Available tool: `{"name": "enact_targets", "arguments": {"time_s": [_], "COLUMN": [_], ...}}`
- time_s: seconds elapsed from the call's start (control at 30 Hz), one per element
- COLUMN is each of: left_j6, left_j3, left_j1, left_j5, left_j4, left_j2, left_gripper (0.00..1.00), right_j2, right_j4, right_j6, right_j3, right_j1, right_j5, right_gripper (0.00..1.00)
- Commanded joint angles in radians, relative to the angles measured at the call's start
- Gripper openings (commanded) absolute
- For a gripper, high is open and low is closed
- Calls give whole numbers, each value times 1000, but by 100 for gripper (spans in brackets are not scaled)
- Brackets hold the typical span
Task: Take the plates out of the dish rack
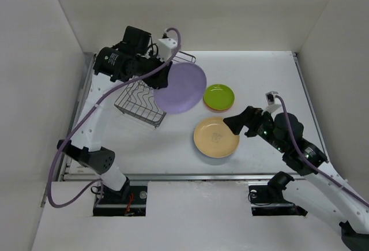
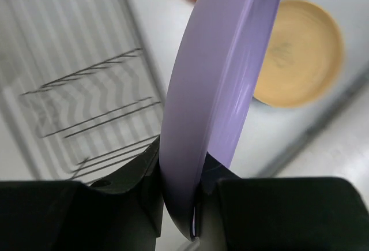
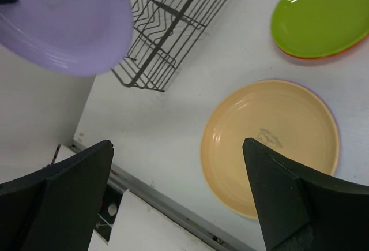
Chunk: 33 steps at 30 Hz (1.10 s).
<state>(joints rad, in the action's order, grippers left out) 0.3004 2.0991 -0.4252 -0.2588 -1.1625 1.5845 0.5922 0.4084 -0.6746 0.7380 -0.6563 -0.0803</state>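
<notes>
Lavender plate (image 1: 180,87), pinched by left claw (image 2: 181,173): to be levelled and set on cream-yellow plate (image 1: 216,137) at five o'clock; right claw (image 3: 177,147) spread.

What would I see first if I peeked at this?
The big lavender plate, pinched by its rim in the left pincer, up in the air by the dish rack. Then the lime-green plate and cream-yellow plate lying flat nearby, with the open right pincer near the yellow one.

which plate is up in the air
The lavender plate, gripped by its rim in the left gripper; the cream-yellow plate and lime-green plate lie flat.
</notes>
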Motion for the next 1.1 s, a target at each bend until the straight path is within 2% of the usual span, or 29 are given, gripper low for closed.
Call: {"name": "enact_targets", "arguments": {"time_s": [0.0,0.07,0.3,0.47,0.5,0.53,0.63,0.67,0.73,0.77,0.87,0.9,0.93,1.07], "left_j6": [78,117,213,264,264,264,273,273,252,211,85,22,-1,-105], "left_j3": [38,49,49,38,23,12,12,12,21,21,-37,-47,-47,-24], "left_j1": [-26,-35,-69,-110,-110,-119,-130,-139,-139,-139,-139,-139,-139,-139], "left_j5": [-325,-431,-586,-645,-645,-645,-645,-636,-611,-553,-404,-310,-268,-78], "left_j4": [-155,-186,-302,-345,-345,-354,-379,-379,-364,-349,-206,-175,-133,-76], "left_j2": [55,83,152,190,190,201,227,238,238,247,247,238,238,229], "left_gripper": [0,0,0,0,0,0,0,0,0,10,47,76,99,99], "right_j2": [56,95,149,149,159,159,170,170,147,137,91,81,81,60], "right_j4": [-175,-207,-302,-373,-384,-384,-384,-373,-346,-329,-236,-203,-169,33], "right_j6": [81,92,89,56,46,46,37,23,3,-28,-95,-108,-123,-235], "right_j3": [35,35,-3,-49,-49,-49,-49,-60,-69,-69,-80,-80,-80,-80], "right_j1": [-8,-8,-17,-17,-17,-17,-17,-17,-17,-17,-17,-17,-17,-17], "right_j5": [131,131,149,148,148,148,148,137,102,82,-10,-33,-76,-180], "right_gripper": [100,100,97,86,82,71,46,24,4,0,0,0,0,0]}}
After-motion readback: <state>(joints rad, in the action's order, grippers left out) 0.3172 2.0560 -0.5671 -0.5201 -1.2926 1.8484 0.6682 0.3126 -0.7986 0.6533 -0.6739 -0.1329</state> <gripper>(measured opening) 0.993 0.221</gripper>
